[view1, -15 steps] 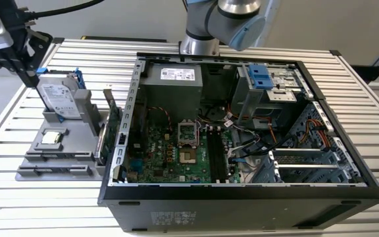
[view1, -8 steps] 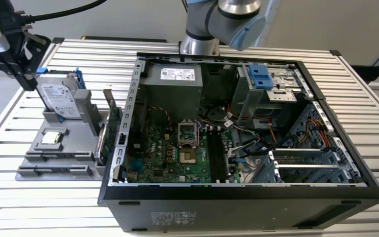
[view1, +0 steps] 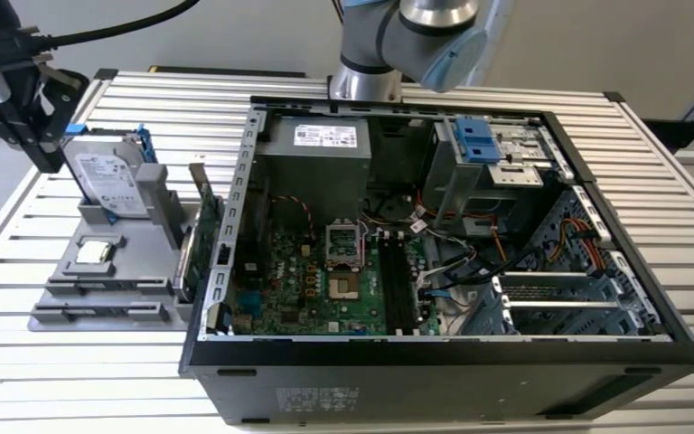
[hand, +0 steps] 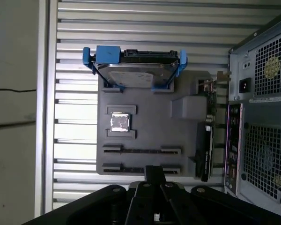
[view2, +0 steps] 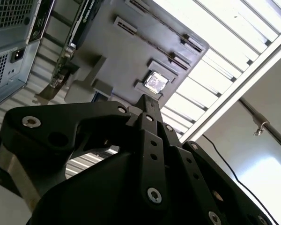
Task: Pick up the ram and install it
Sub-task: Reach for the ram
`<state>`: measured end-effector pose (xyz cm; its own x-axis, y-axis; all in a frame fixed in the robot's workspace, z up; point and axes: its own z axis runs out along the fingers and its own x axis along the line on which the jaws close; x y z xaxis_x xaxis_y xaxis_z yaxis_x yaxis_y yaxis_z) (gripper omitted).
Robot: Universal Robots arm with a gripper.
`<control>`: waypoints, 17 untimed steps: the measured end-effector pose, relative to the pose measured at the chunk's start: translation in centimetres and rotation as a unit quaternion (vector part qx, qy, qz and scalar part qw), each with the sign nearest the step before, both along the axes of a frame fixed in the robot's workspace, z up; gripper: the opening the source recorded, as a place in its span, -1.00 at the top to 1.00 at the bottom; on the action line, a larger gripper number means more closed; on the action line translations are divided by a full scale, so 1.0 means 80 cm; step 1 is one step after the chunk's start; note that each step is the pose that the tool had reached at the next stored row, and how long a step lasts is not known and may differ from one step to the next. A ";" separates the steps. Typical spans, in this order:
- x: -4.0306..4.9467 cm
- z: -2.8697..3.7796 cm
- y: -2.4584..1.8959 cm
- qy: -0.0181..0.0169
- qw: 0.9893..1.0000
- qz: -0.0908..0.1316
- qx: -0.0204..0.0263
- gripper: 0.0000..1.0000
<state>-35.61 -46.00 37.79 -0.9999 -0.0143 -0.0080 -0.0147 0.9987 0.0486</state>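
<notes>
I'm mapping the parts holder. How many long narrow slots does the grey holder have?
2. Both lie side by side at the end of the grey holder farthest from the hard drive: one slot beside the square chip, the other slot at its edge.

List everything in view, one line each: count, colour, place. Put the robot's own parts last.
slatted metal table: one, silver, under everything.
open-sided computer case: one, black, mid-table, with a green motherboard inside.
flat plastic holder tray: one, grey, beside the case at the exterior view's left.
hard drive with side rails: one, silver with blue rails, standing on edge in the tray.
small square processor chip: one, silver, flat in a tray pocket.
expansion card with metal bracket: one, green, upright at the tray's edge nearest the case.
robot arm: one, silver and pale blue, behind the case.
gripper: one, black, beside the hard drive at the exterior view's left.
</notes>
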 end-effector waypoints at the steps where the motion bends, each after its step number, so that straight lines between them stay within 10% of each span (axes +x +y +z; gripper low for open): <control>1: 0.000 -0.0001 -0.0014 0.000 1.000 0.000 0.000 1.00; 17: 0.000 -0.0004 -0.0211 0.001 1.000 -0.004 0.000 1.00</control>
